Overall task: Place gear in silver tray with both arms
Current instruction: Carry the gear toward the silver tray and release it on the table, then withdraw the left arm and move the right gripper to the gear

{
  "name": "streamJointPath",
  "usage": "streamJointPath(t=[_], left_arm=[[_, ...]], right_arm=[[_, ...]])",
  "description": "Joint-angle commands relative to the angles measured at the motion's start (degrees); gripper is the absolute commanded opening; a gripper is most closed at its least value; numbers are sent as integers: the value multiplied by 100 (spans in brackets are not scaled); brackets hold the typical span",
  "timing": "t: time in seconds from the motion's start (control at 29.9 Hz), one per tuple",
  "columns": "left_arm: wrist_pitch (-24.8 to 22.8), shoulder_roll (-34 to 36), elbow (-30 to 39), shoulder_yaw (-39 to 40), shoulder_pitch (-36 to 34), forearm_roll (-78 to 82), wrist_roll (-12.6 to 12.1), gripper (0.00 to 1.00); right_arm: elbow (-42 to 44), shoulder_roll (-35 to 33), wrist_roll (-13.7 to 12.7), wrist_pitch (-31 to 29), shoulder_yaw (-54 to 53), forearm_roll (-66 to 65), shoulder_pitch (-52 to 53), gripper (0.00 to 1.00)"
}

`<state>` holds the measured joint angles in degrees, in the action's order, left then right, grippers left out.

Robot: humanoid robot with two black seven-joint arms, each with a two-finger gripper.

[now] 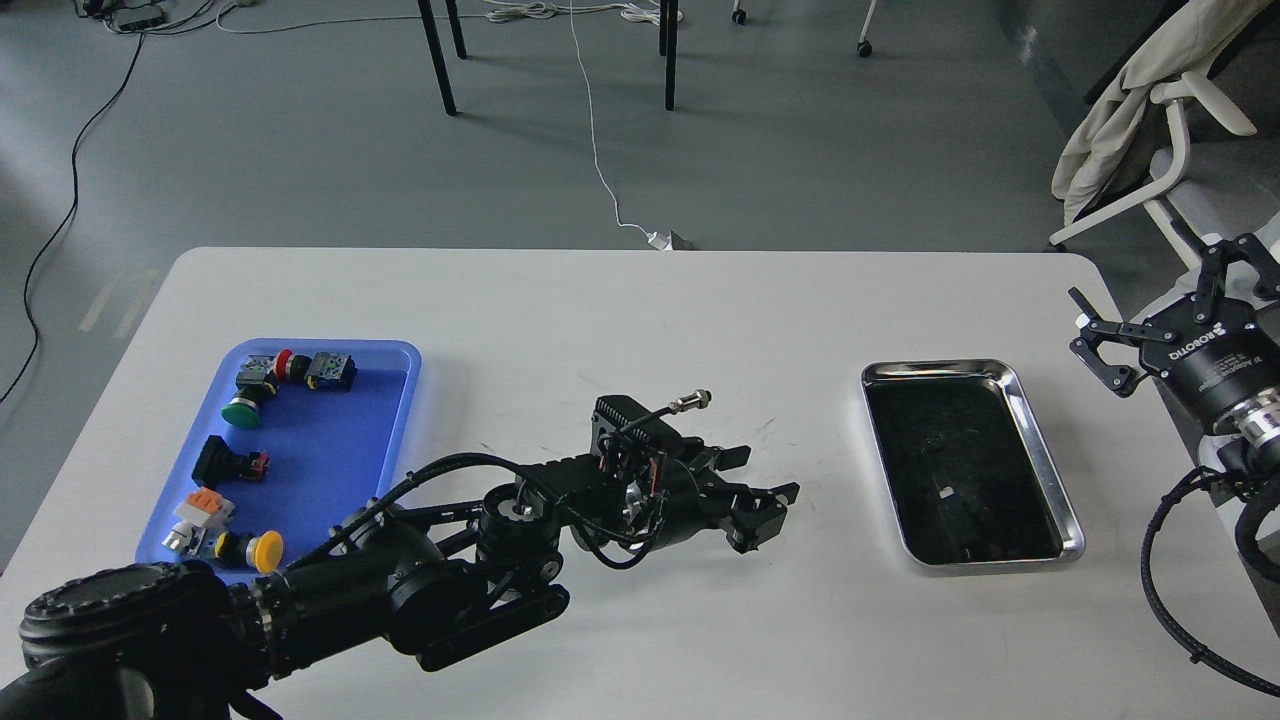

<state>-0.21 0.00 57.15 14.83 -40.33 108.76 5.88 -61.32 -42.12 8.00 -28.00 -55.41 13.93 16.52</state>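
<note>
The silver tray (1035,440) lies on the right half of the white table, and its dark bottom holds nothing. My left gripper (757,492) hovers low over the middle of the table, left of the silver tray, pointing toward it. Its fingers stand apart and I see nothing between them. My right gripper (1097,342) is off the table's right edge, right of the tray, open and empty. Several push-button switches, among them a green one (240,410) and a yellow one (264,551), lie in a blue plastic tray (390,420) at the left.
A silver cable connector (692,402) sticks up from my left wrist. A white chair (1160,120) with cloth over it stands beyond the table's right corner. Table legs and cables are on the floor behind.
</note>
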Motion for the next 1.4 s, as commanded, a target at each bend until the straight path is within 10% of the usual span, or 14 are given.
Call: streamJointPath(t=[0.0, 0.33, 0.7, 1.0, 1.37], left_arm=[[144, 0, 42, 730, -71, -92, 27, 98], [846, 702, 182, 2146, -71, -2084, 36, 98], [1155, 2143, 182, 2973, -62, -5819, 36, 98], [409, 2838, 182, 2964, -62, -8097, -8, 98], [293, 2865, 182, 2973, 8, -8354, -17, 98]], right_arm=[[-239, -15, -114, 0, 47, -319, 18, 98], [-1409, -401, -615, 137, 502, -1963, 569, 98], [-1418, -798, -932, 163, 5273, -2807, 4427, 98], [-1444, 923, -941, 233, 8052, -3748, 6731, 98], [-1523, 2314, -1177, 532, 9038, -4258, 7084, 98]])
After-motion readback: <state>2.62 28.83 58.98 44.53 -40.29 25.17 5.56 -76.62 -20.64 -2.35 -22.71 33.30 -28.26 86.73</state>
